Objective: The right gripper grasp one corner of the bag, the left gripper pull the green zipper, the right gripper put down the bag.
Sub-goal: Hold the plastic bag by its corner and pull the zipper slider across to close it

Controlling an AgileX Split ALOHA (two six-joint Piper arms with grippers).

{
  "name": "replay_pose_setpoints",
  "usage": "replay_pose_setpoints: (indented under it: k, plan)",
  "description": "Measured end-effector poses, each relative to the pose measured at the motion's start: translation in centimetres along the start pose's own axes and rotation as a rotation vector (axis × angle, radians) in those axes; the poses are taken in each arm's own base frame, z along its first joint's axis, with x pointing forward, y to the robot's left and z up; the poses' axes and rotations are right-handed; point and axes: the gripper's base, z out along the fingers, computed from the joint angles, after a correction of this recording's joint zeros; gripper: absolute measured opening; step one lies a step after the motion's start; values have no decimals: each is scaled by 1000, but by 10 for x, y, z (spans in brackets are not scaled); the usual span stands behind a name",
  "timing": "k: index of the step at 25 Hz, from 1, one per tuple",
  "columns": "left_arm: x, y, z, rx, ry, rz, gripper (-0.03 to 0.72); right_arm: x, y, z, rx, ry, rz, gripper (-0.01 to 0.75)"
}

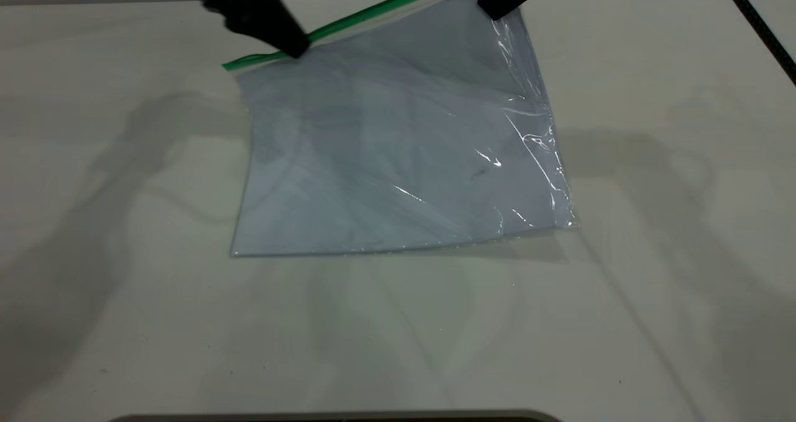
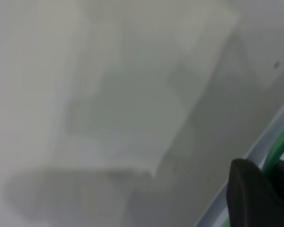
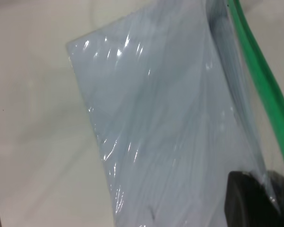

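The bag (image 1: 398, 148) is a clear pouch with pale blue-white sheets inside; its near edge rests on the table and its far edge is lifted. The green zipper (image 1: 373, 13) runs along the far edge, rising to the right. My right gripper (image 1: 495, 7) is shut on the bag's far right corner and holds it up; the right wrist view shows the plastic (image 3: 170, 132) pinched in the right gripper (image 3: 262, 196). My left gripper (image 1: 297, 48) is closed on the zipper near its left end. In the left wrist view the green strip (image 2: 280, 144) runs between the left gripper's (image 2: 273, 189) fingers. The slider tab is hidden.
The white table (image 1: 653, 298) spreads around the bag on all sides. A black cable (image 1: 760, 27) crosses the far right corner. A dark rounded edge (image 1: 336, 417) lies at the table's front.
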Motion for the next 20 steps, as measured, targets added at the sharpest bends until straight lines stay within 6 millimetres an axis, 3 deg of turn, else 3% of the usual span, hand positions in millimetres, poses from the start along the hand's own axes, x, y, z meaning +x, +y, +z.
replay_pose_setpoints:
  k: [11,20]
  plan:
    - [41,24,-25,-89,102,-76,88,2,-2,-5,-2,4,-2,33]
    - [40,24,-28,-69,53,-116,137,2,-1,-5,-6,11,-8,33]
